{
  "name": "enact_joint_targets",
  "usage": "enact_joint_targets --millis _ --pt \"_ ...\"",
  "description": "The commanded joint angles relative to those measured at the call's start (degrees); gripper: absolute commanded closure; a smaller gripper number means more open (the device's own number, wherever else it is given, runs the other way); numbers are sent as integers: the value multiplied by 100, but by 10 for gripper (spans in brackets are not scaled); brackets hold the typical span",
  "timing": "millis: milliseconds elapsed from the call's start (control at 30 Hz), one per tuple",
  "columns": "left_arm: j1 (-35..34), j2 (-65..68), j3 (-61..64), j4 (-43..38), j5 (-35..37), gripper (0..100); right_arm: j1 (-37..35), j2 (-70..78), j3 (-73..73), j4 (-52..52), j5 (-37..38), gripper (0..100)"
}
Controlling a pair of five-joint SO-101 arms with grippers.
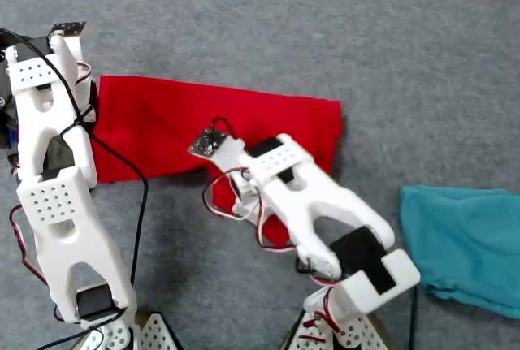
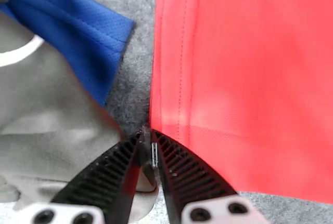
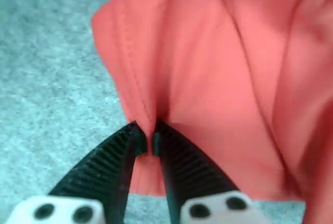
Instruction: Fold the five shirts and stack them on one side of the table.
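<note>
A red shirt [image 1: 244,123] lies spread across the middle of the grey table [image 1: 390,58]. My left gripper [image 2: 149,142] is at the shirt's left edge, its fingers shut with the hem [image 2: 158,99] lying flat beneath the tips. In the high view the left arm [image 1: 53,196] runs up the table's left side. My right gripper [image 3: 148,136] is shut on a puckered fold of the red shirt [image 3: 208,78] near its front edge. The right arm [image 1: 309,196] covers that part of the shirt from above.
A teal shirt [image 1: 463,236] lies folded at the table's right edge. Beside the left gripper, a blue shirt [image 2: 78,31] and a grey garment [image 2: 47,109] lie just off the red shirt's edge. Bare table shows behind the red shirt.
</note>
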Motion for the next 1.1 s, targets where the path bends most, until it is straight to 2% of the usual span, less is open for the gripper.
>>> enact_joint_targets --millis 0,200,333,500,700,867,1067 --pt "-70 -505 -35 26 -9 981 286 119 -418 536 -26 993" --pt "-70 -497 -35 26 -18 981 673 154 -2466 2004 0 993" --pt "-70 -488 -35 26 -18 981 1095 462 -3908 2734 554 993" --pt "-70 -488 -35 26 -18 981 1481 1648 -5842 3446 1134 993" --pt "-70 -479 -35 26 -18 981 1508 3327 -8470 4018 1785 993" --pt "-70 -470 -35 26 -18 981 1490 4013 -8980 4000 2101 993" --pt "-62 -470 -35 26 -18 981 1534 4110 -9446 3991 2426 992"
